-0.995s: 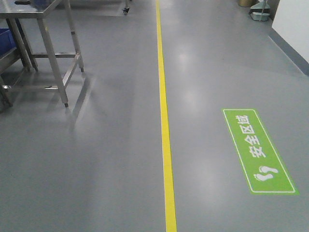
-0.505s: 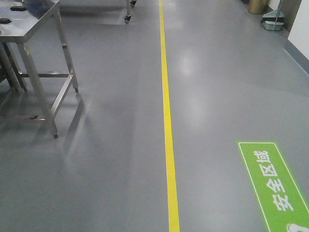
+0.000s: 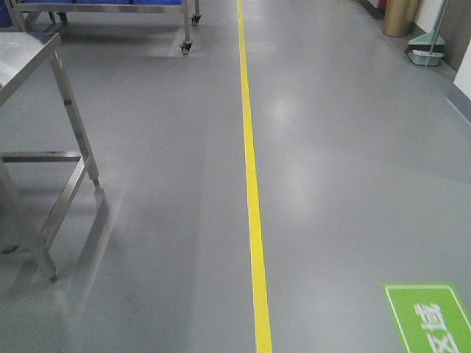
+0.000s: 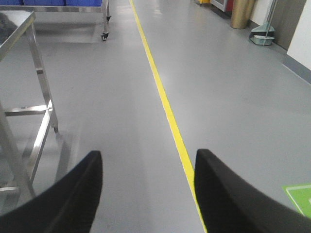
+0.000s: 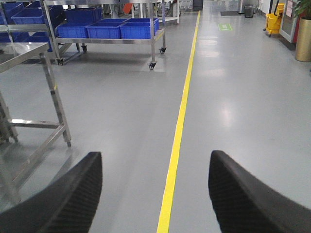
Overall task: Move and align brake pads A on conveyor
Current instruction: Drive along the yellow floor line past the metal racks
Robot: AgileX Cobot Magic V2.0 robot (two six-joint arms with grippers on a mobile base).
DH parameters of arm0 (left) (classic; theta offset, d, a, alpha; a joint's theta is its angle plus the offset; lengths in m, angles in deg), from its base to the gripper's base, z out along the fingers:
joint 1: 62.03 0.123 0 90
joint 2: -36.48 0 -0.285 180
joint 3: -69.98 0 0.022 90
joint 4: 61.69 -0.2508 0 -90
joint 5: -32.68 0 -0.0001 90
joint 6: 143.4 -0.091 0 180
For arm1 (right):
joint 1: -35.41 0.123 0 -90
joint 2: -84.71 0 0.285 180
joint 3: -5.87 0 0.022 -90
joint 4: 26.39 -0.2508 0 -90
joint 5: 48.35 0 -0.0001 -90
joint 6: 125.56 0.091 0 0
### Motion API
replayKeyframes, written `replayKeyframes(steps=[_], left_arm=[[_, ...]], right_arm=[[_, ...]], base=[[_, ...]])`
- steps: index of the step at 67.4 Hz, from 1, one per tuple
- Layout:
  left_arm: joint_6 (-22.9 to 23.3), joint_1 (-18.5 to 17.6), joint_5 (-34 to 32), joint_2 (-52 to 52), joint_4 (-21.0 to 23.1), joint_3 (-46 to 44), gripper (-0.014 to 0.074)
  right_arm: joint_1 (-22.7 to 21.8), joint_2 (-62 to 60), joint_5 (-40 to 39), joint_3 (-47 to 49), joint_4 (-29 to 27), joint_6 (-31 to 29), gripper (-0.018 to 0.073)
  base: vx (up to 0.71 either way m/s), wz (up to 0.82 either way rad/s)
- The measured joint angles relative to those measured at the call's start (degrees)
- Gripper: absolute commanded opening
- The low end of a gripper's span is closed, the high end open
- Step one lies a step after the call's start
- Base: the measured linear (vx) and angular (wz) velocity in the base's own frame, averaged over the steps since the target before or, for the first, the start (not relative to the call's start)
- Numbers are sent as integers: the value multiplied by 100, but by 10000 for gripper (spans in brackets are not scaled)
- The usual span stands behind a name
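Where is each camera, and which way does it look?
Front view: on the robot's front, looking forward and down at the yellow line and the steel table; no robot part shows.
Left wrist view: on the left arm, looking along the floor past the open left gripper.
Right wrist view: on the right arm, looking down the aisle to the blue bins past the open right gripper.
Shared: all three show the yellow line and steel table.

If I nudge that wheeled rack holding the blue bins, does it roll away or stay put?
Probably rolls: the rack stands on small casters on smooth floor. Its blue bins likely add weight, so it would start slowly. Brakes can't be judged.
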Motion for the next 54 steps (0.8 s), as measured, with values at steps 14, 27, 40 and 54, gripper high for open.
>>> replayKeyframes(steps=[14, 27, 40, 54], left_arm=[[0, 0, 0, 0, 0, 0, 394], [0, 0, 0, 0, 0, 0, 394], [0, 0, 0, 0, 0, 0, 394], [0, 0, 0, 0, 0, 0, 394]], right_arm=[[0, 0, 1, 0, 0, 0, 449], [0, 0, 1, 0, 0, 0, 449], [0, 0, 1, 0, 0, 0, 449], [0, 0, 1, 0, 0, 0, 449]], base=[[78, 2], [74, 1], [72, -1], [70, -9]])
